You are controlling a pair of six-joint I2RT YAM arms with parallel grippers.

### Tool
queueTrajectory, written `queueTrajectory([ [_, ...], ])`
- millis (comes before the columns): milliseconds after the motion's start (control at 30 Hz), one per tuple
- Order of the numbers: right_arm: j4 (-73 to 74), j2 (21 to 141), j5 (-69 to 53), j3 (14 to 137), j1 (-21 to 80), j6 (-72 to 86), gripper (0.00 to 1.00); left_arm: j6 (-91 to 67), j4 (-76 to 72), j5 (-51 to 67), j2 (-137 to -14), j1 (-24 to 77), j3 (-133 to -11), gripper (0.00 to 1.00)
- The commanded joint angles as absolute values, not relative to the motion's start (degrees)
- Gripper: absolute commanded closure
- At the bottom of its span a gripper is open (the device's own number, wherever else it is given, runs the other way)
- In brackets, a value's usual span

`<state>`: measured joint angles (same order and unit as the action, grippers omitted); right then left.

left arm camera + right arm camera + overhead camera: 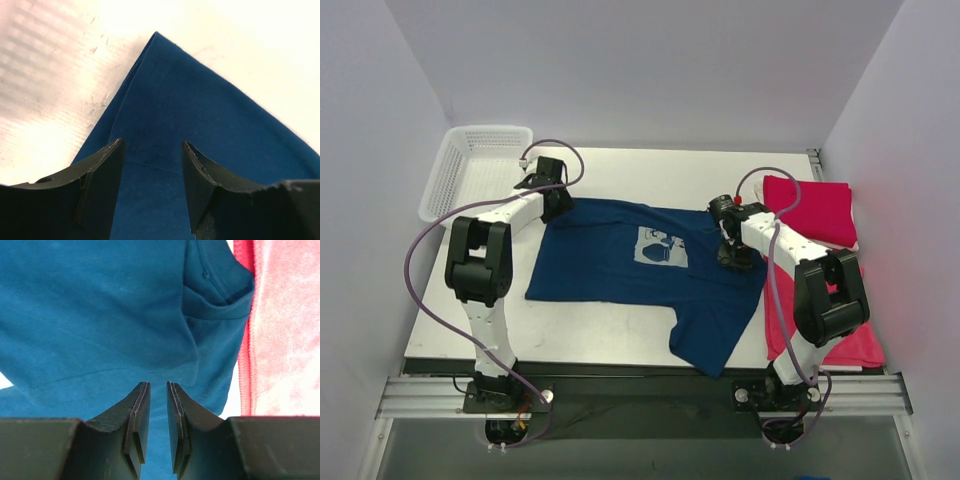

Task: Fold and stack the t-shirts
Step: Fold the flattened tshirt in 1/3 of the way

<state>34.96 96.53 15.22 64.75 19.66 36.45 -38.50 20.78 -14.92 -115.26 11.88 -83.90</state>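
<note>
The navy t-shirt (620,262), with a pale square print (661,246), lies spread flat mid-table, one sleeve trailing toward the front edge. My left gripper (552,197) hovers over its far left corner (165,90), jaws wide apart and empty, with navy cloth under the fingers (102,170). My right gripper (732,252) is low over the shirt's right side (100,315), jaws only narrowly apart, nothing between them. A folded red t-shirt (812,208) lies at the far right. Another red one (840,340) lies under the right arm and also shows in the right wrist view (285,330).
A white mesh basket (480,165) stands at the far left corner, just left of the left gripper. White walls close in on three sides. Bare table (590,325) shows in front of the navy shirt.
</note>
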Motion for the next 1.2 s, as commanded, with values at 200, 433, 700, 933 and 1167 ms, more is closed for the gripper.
queueTrajectory([
  [200, 37.9, 96.3, 15.4, 67.7, 21.4, 37.1, 0.79, -38.1, 22.2, -17.0, -116.8, 11.8, -85.8, 0.45],
  [433, 37.9, 99.1, 14.6, 69.6, 23.1, 37.0, 0.80, -37.6, 24.5, -19.2, -118.4, 11.7, -86.5, 0.59],
  [700, 37.9, 100.0, 14.2, 70.2, 23.5, 37.1, 0.80, -37.2, 26.4, -21.6, -118.7, 11.8, -86.4, 0.56],
  [933, 37.9, 100.1, 14.2, 69.9, 23.6, 37.2, 0.80, -37.2, 28.0, -22.3, -119.6, 11.7, -87.4, 0.95],
  [1167, 37.9, 100.6, 14.1, 69.8, 24.0, 37.2, 0.81, -36.9, 28.7, -23.7, -116.8, 11.6, -87.8, 1.00],
])
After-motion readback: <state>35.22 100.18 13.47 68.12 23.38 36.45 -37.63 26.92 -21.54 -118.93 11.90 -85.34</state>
